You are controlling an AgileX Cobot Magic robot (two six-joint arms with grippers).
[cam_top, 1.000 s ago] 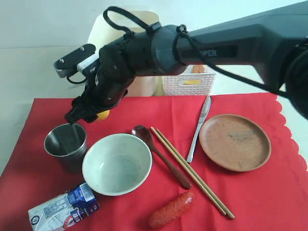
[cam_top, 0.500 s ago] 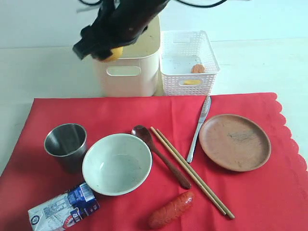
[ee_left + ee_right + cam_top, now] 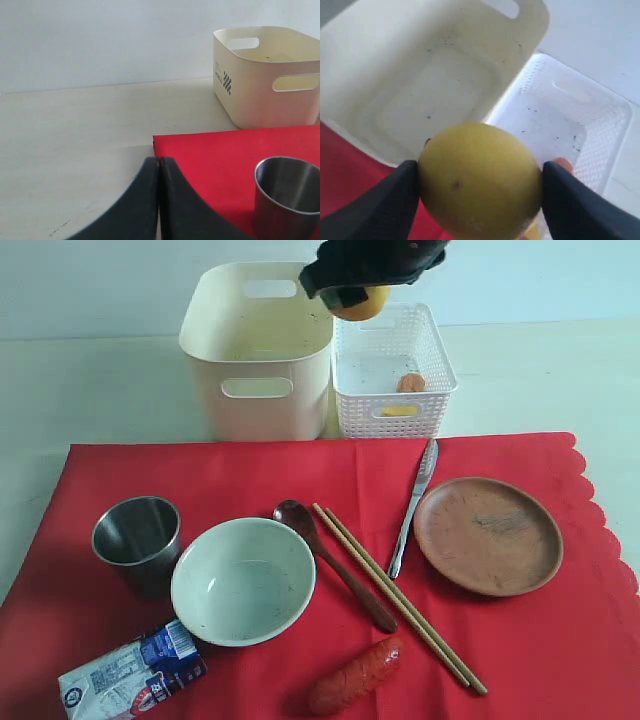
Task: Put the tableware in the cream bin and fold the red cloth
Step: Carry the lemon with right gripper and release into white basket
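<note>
Red cloth (image 3: 300, 475): lay flat and unfolded on the table (image 3: 100, 390), under all the tableware.
Cream bin (image 3: 258, 390): stood just behind the cloth's far edge, touching a white basket (image 3: 392, 405).
Tableware: plate (image 3: 488, 535), bowl (image 3: 243, 580), cup (image 3: 137, 535), chopsticks (image 3: 400, 598), spoon (image 3: 335, 565) and knife (image 3: 413, 508) all lay on the cloth.
Right gripper (image 3: 480, 185): clamped on a lemon (image 3: 362, 303), above where bin and basket met.
Left gripper (image 3: 159, 200): jaws pressed together, holding nothing, near the cloth's corner.

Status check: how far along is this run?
Early. Nothing binned: the cream bin is empty. In hand: the right arm's jaws grip a lemon above where bin meets white basket, which holds food bits. Remaining: steel cup, bowl, spoon, chopsticks, knife, plate, all on the unfolded red cloth.
</note>
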